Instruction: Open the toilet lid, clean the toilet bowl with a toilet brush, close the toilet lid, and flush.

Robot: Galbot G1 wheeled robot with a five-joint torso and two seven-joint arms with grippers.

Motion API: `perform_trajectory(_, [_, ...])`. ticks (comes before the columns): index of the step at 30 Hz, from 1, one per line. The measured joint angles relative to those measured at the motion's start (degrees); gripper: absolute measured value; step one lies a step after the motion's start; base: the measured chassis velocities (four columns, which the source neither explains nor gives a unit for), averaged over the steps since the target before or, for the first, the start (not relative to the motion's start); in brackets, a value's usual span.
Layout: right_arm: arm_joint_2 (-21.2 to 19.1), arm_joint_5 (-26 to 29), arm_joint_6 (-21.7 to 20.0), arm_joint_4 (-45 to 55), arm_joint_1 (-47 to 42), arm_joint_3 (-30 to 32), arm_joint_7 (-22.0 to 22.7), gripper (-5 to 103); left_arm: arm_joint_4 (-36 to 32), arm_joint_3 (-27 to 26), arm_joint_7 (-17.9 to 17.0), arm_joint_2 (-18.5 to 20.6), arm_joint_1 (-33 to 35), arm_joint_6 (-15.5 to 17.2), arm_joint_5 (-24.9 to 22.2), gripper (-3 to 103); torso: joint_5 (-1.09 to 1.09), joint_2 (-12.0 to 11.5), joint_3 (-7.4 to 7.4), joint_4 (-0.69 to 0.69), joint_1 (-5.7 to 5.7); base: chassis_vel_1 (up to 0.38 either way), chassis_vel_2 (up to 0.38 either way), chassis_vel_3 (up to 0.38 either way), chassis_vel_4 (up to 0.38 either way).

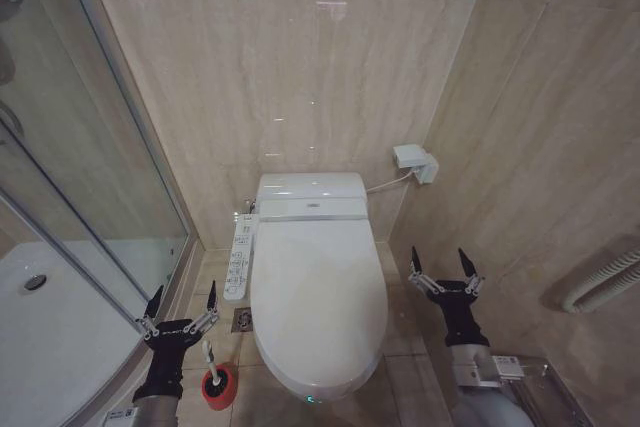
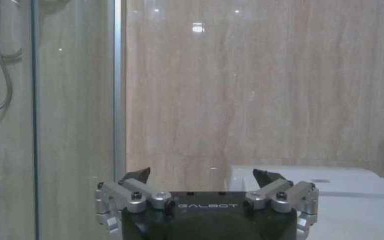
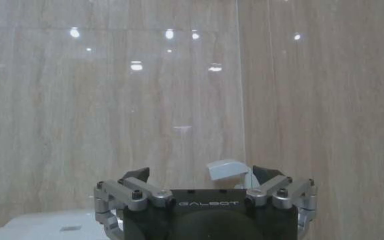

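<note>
At far left in the head view stands the glass shower enclosure, its curved white tray running down toward the robot. Just beside it the left gripper hangs low with its two dark fingers spread wide apart and nothing between them; the left wrist view shows the same open fingers, aimed at the tiled wall.

Close to that gripper's right, on the floor, is the toilet brush: a thin white stick handle rising from a small round red holder. It looks light and stiff, and the handle is narrow and probably smooth, so a grip near the upper end of the stick, squarely across it, seems safest; the holder may lift with it or tip.

Next comes the white side control panel, then the toilet lid, shut flat over the toilet bowl, of which the front edge shows. The lid is broad, glossy and hinged at the tank end; it should be fairly light but slippery, so the free front lip is the likely place to catch and raise it.

Right of the toilet, the right gripper hovers off the lid's side, fingers likewise splayed and empty, below a white wall outlet.
</note>
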Motion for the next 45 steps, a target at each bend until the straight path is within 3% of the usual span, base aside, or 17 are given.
perform_trajectory(33, [0.01,-0.11,-0.68,0.33,0.02,-0.1,0.45,100,0.0,0.08,0.0,0.02,-0.22,0.39,-0.01,100,0.0,0.0,0.0,0.0,0.0,0.0,0.0,0.0,0.0])
perform_trajectory(36, [0.01,-0.1,-0.67,0.33,0.03,-0.11,0.44,100,0.05,0.7,0.0,0.23,-2.0,3.3,-0.16,100,0.0,0.0,0.0,0.01,-0.01,0.0,0.0,0.0,0.0])
perform_trajectory(39, [0.02,-0.1,-0.66,0.33,0.02,-0.11,0.44,100,0.26,2.09,0.03,0.76,-6.01,9.91,-0.62,100,0.0,0.0,0.0,-0.01,-0.01,0.0,0.0,0.0,0.0])
perform_trajectory(40, [0.02,-0.1,-0.66,0.33,0.02,-0.11,0.44,100,0.26,2.09,0.03,0.76,-6.01,9.91,-0.62,100,0.0,0.0,0.0,-0.01,-0.01,0.0,0.0,0.0,0.0])
perform_trajectory(42, [0.01,-0.1,-0.66,0.33,0.02,-0.1,0.44,100,0.42,3.13,0.05,1.16,-8.91,14.84,-0.97,100,0.0,0.0,0.0,0.0,-0.01,0.0,0.0,0.0,0.0])
perform_trajectory(45, [0.01,-0.09,-0.64,0.33,0.05,-0.11,0.44,100,1.49,4.1,0.19,1.71,-11.87,16.93,-0.8,100,0.0,0.0,0.0,-0.03,-0.01,0.0,0.0,0.0,0.0])
